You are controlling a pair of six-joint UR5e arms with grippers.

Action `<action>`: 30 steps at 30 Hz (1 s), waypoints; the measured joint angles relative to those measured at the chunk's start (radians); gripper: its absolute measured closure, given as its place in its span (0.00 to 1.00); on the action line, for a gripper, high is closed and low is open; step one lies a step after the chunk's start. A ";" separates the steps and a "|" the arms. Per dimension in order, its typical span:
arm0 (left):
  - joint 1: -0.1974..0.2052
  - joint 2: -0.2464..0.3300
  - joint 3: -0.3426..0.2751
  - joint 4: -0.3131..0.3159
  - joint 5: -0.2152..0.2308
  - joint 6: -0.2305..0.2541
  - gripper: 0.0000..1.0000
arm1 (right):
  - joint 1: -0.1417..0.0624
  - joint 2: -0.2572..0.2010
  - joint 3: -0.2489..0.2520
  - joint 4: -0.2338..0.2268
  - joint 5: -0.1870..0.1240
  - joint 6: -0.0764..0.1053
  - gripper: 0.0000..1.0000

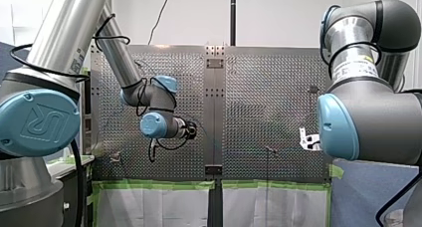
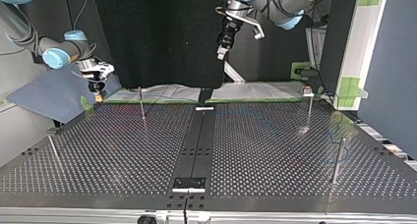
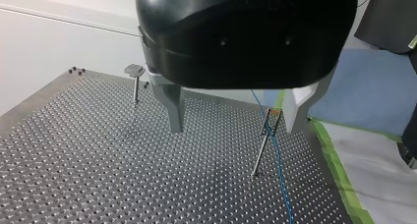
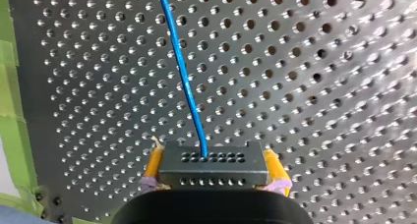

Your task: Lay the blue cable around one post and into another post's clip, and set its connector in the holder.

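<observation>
Right fingers (image 4: 155, 166), yellow-padded, are clamped on the connector (image 4: 213, 169), a dark block with rows of small holes, one pad against each end. From the block's face the blue cable (image 4: 183, 71) runs straight ahead of them over the perforated tabletop (image 4: 319, 86), without a bend. Green tape (image 4: 10, 135) lines the tabletop's edge beside them.

Left fingers (image 3: 173, 106) stand wide apart, holding nothing, raised off the tabletop. Just ahead of them a thin clip post (image 3: 260, 150) leans a little. The cable meets it near its top and goes on down to the tabletop. Whether it sits inside the clip cannot be told. A flat-headed post (image 3: 134, 81) stands well apart from that one, further ahead.

In the top view the right fingers hang at about ten o'clock, just past the tabletop's far edge, with the connector too small to make out there. The left fingers hang near twelve o'clock, high above the surface. At four o'clock a side post (image 2: 338, 160) has a faint blue curve at its foot. Whether the cable goes round it is unclear.
</observation>
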 joint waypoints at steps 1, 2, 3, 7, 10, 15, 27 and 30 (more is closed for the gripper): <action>0.000 0.000 0.000 0.002 0.000 -0.001 0.00 | 0.001 -0.005 0.000 0.008 0.001 -0.004 1.00; 0.001 0.000 0.000 0.003 0.000 -0.002 0.00 | 0.002 -0.010 0.000 0.016 0.003 -0.007 1.00; 0.001 0.000 0.000 0.004 0.000 -0.002 0.00 | 0.003 -0.015 0.001 0.027 0.006 -0.011 1.00; 0.002 0.000 0.000 0.006 0.000 -0.003 0.00 | 0.007 -0.030 0.001 0.057 0.019 -0.015 1.00; 0.003 0.000 0.000 0.006 0.002 -0.003 0.00 | 0.009 -0.045 0.001 0.074 0.025 -0.015 1.00; 0.004 0.000 0.000 0.007 0.012 -0.005 0.00 | 0.010 -0.086 0.000 0.103 0.038 -0.006 1.00; 0.005 0.000 0.001 0.021 0.017 -0.012 0.00 | 0.029 -0.183 0.001 0.130 0.055 0.018 1.00; 0.005 0.000 0.001 0.021 0.017 -0.012 0.00 | 0.037 -0.192 0.001 0.140 0.056 0.015 1.00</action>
